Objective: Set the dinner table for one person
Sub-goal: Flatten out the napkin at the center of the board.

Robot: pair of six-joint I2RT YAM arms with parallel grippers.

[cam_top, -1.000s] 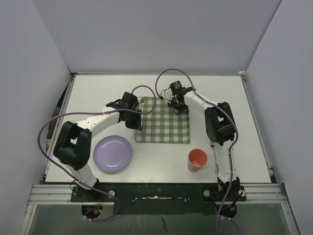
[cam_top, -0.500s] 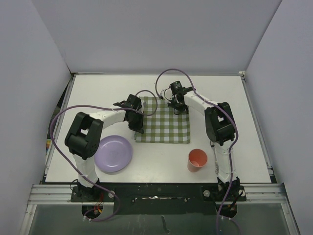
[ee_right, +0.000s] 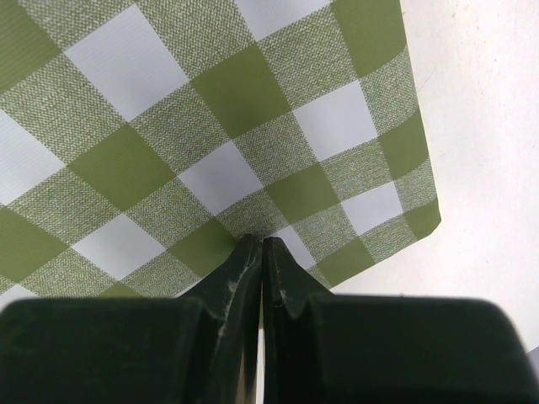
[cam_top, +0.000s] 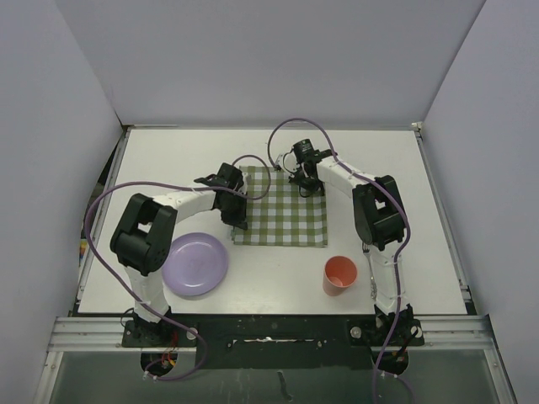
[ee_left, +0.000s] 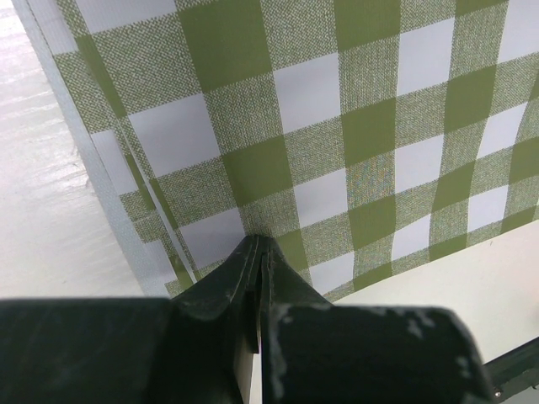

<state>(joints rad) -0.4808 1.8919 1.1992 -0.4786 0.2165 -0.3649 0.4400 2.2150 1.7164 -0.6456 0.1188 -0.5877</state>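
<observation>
Seen from above, the dinner table (cam_top: pixel 168 160), a broad flat white top with thin metal edging, fills the middle of the frame and carries several loose items. At lower left lies a smooth, round lilac plate (cam_top: pixel 194 263), just below the left arm and nearer to it than to the right arm. Up and right of the plate, the left gripper (cam_top: pixel 238 220) rests its tips on the left edge of a green-and-white checked cloth (cam_top: pixel 282 215), near that cloth's lower-left corner. Its jaws are pressed together, and the wrist view does not show whether any fabric is caught between them. The cloth is a flat woven rectangle, close to square, with layered folds along its left edge. It lies between the 2 pincers at frame center. The right gripper (cam_top: pixel 309 187) touches it near the upper-right corner, jaws likewise drawn tight with no gap showing. At lower right stands an upright orange cup (cam_top: pixel 339 274), open end up, beside the right arm. The plate probably goes onto the cloth next, a short reach up and right.
</observation>
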